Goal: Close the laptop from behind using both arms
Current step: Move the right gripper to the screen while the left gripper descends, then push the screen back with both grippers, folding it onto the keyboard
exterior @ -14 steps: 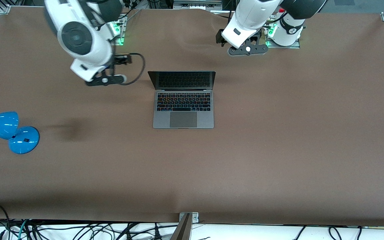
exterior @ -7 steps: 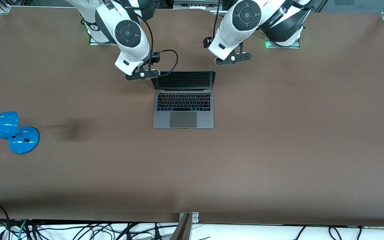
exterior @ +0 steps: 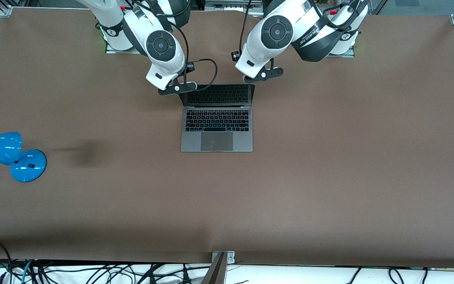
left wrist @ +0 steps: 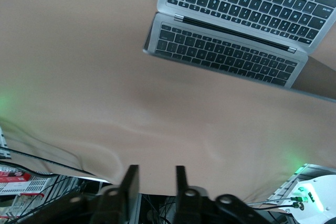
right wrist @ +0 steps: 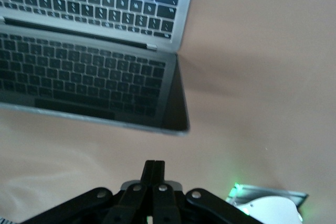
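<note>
Not closed yet: laptop (exterior: 216, 118) open mid-table, screen upright (keys mirrored in it). Left gripper (left wrist: 154, 182), fingers slightly parted, and right gripper (right wrist: 154, 174), fingers pressed together, poised above the lid's two top corners. Remaining: pushing the lid down.

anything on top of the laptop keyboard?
Nothing lies on the laptop's keys or trackpad. The right gripper and left gripper hover over its lid's top corners.
</note>
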Controlling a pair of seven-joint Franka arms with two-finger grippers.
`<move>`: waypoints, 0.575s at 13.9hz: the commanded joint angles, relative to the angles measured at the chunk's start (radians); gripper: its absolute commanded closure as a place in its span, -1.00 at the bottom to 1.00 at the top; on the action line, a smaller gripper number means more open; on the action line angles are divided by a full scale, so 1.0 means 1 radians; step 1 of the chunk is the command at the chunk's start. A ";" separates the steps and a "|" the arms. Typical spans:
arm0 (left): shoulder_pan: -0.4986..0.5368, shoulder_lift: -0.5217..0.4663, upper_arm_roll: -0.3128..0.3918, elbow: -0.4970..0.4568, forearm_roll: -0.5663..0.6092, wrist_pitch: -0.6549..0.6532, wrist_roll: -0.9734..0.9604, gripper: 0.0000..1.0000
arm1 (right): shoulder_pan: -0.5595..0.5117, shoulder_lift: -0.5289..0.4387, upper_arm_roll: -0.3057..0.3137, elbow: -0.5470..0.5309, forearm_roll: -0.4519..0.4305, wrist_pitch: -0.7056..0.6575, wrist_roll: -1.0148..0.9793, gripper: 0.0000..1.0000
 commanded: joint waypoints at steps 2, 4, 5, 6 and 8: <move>-0.009 0.084 -0.001 0.011 0.064 0.054 -0.020 1.00 | -0.004 0.015 0.006 0.009 0.015 0.058 0.001 1.00; -0.009 0.127 -0.001 0.009 0.110 0.083 -0.029 1.00 | -0.010 0.025 0.003 0.009 0.007 0.095 0.001 1.00; -0.009 0.149 -0.001 0.008 0.133 0.101 -0.042 1.00 | -0.013 0.038 0.003 0.012 -0.003 0.109 -0.001 1.00; -0.009 0.172 -0.001 0.008 0.158 0.117 -0.050 1.00 | -0.015 0.049 0.001 0.020 -0.008 0.124 -0.001 1.00; -0.022 0.203 0.002 0.008 0.189 0.144 -0.063 1.00 | -0.018 0.074 0.000 0.043 -0.011 0.130 -0.002 1.00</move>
